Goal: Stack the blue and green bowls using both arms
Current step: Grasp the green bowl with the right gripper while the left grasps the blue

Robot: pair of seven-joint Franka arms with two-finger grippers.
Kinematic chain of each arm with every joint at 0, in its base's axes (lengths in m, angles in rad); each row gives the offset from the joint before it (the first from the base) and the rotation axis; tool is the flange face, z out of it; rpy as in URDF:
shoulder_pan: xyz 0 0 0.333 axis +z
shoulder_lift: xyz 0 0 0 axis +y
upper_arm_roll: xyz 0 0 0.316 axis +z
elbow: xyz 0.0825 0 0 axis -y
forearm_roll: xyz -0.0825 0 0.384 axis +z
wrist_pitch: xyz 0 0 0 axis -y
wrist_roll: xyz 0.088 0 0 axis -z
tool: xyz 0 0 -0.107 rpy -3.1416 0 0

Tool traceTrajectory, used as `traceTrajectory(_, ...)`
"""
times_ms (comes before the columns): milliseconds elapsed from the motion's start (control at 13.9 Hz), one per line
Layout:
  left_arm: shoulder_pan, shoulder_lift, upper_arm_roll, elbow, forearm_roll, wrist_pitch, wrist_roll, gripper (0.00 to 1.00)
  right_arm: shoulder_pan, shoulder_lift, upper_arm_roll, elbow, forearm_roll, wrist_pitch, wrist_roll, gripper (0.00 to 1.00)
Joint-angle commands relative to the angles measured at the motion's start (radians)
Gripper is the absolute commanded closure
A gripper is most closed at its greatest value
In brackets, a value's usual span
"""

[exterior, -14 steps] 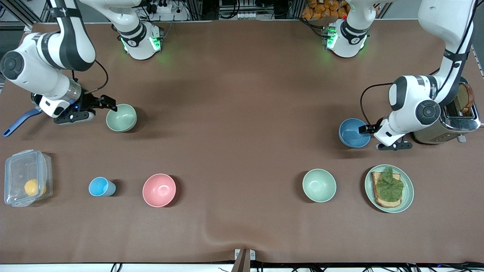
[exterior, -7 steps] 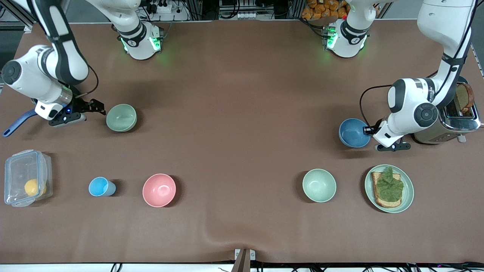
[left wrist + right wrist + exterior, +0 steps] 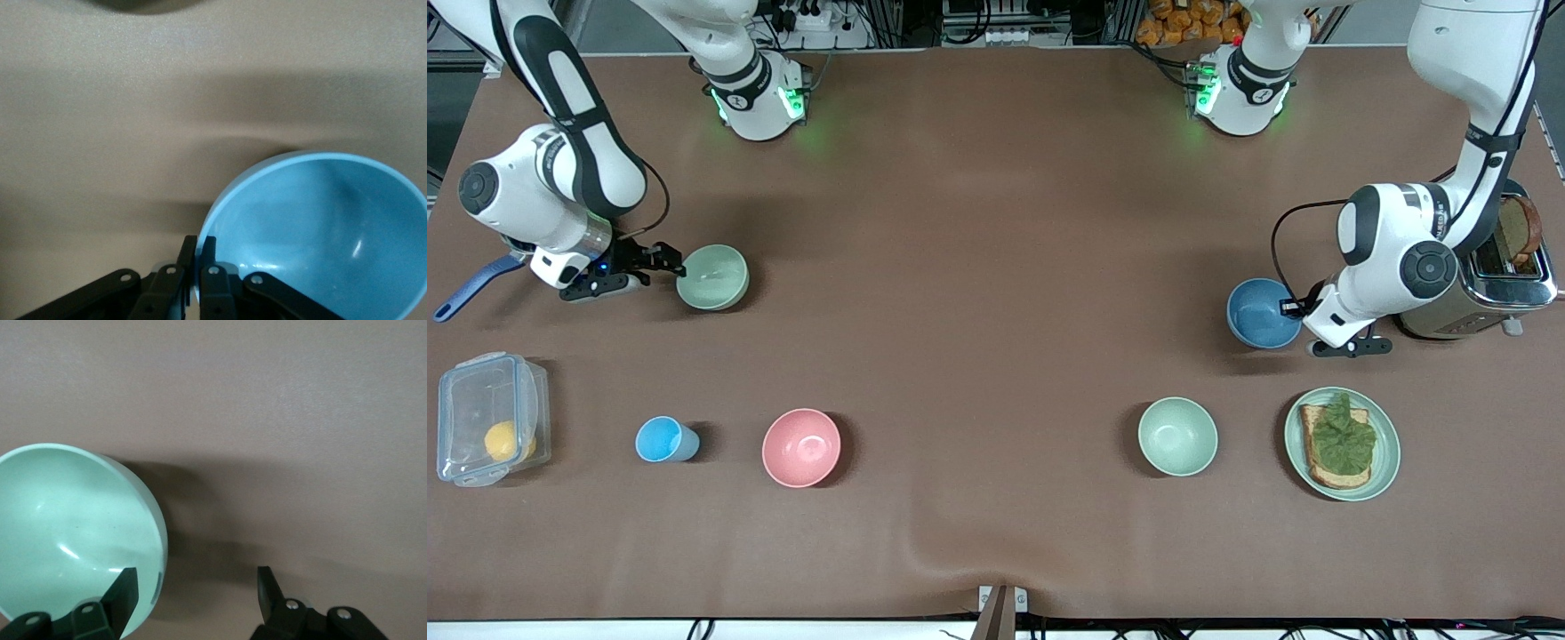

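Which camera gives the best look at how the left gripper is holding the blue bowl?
The left wrist view: the left gripper is shut on the rim of the blue bowl, seen close. The front view shows the whole bowl, but the arm hides most of the grip. The right wrist view shows neither.

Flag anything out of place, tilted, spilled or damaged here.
Nothing spilled or damaged. One oddity: the right gripper is open, and in the right wrist view only one finger overlaps the green bowl. The left gripper is shut on the blue bowl.
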Motion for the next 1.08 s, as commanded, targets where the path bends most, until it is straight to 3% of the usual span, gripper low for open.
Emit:
traceTrajectory(0, 0.000, 0.037, -0.021, 0.016, -0.018, 0.019, -0.015, 1.00, 0.009, -0.017, 0.001, -0.016, 0.030, -0.002, 0.018, 0.27)
traceTrajectory(216, -0.005, 0.033, -0.030, 0.071, -0.083, -0.030, -0.090, 1.00, 0.015, -0.011, 0.001, -0.016, 0.040, -0.004, 0.018, 0.46)
traceTrajectory(577, -0.006, 0.035, -0.047, 0.173, -0.089, -0.142, -0.104, 1.00, 0.056, -0.003, 0.001, -0.030, 0.125, 0.004, 0.018, 0.53)
traceTrajectory(722, -0.008, 0.037, -0.049, 0.193, -0.092, -0.159, -0.106, 1.00, 0.056, -0.001, 0.000, -0.030, 0.125, 0.005, 0.016, 0.92)
traceTrajectory(794, -0.009, 0.038, -0.049, 0.196, -0.094, -0.165, -0.106, 1.00, 0.056, -0.001, 0.000, -0.030, 0.125, 0.004, 0.016, 1.00)
traceTrajectory(1010, -0.014, 0.038, -0.049, 0.197, -0.094, -0.166, -0.104, 1.00, 0.056, -0.006, 0.000, -0.024, 0.125, -0.012, 0.009, 1.00)
